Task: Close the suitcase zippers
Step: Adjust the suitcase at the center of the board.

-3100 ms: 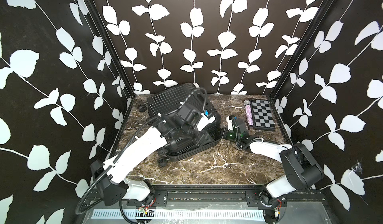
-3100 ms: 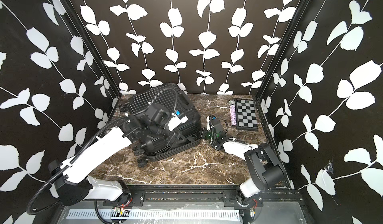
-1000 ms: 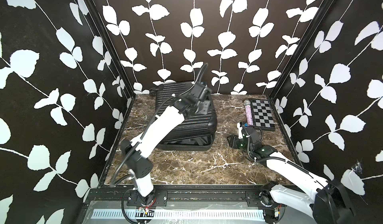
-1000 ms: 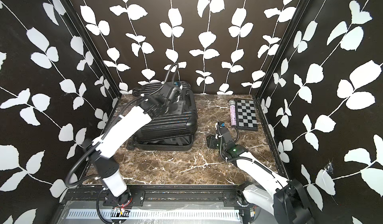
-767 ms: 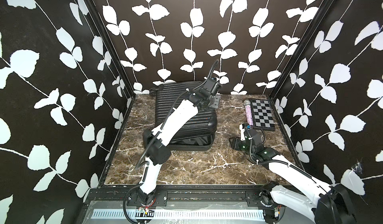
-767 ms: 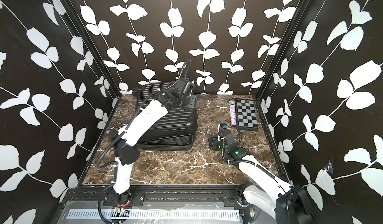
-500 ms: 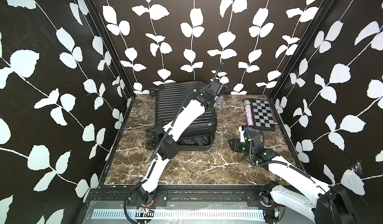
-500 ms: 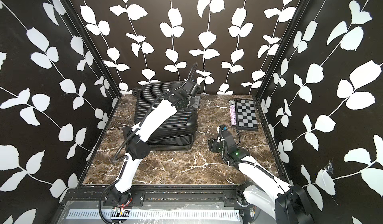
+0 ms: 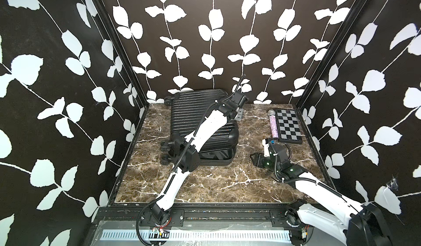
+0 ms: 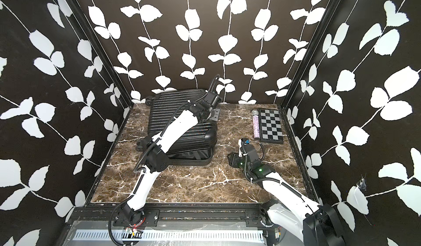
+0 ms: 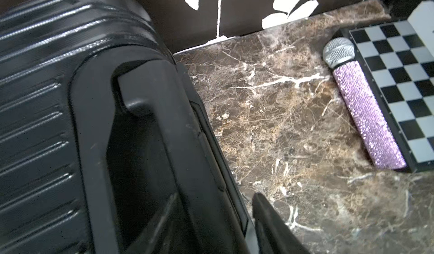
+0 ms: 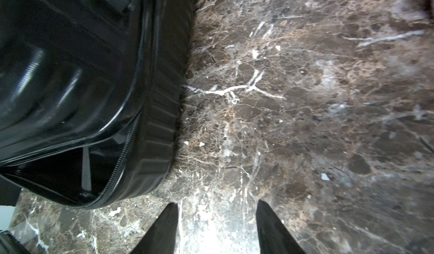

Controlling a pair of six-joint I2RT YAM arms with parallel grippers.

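The black ribbed suitcase [image 9: 200, 119] [image 10: 180, 124] lies flat at the back left of the marble table. Its upper shell rests on the lower one, gaping at the near right corner. There the zipper [image 12: 131, 133] stands unzipped and black lining [image 12: 70, 170] shows. My left arm reaches across the lid. My left gripper [image 9: 238, 115] [image 11: 216, 198] is at the far right corner, jaws apart on either side of the rim beside the handle [image 11: 141, 95]. My right gripper [image 9: 255, 159] [image 12: 216, 208] is open over bare marble, just right of the gaping corner.
A black-and-white checkered box [image 9: 288, 126] lies at the back right, with a glittery purple microphone [image 9: 273, 125] [image 11: 366, 114] along its left side. Leaf-patterned walls close in the back and both sides. The suitcase's wheels [image 9: 167, 147] point to the left wall.
The suitcase has gone from skewed to square against the back wall. My left gripper slid right across the lid to its far right corner. The right arm drew back and now holds still.
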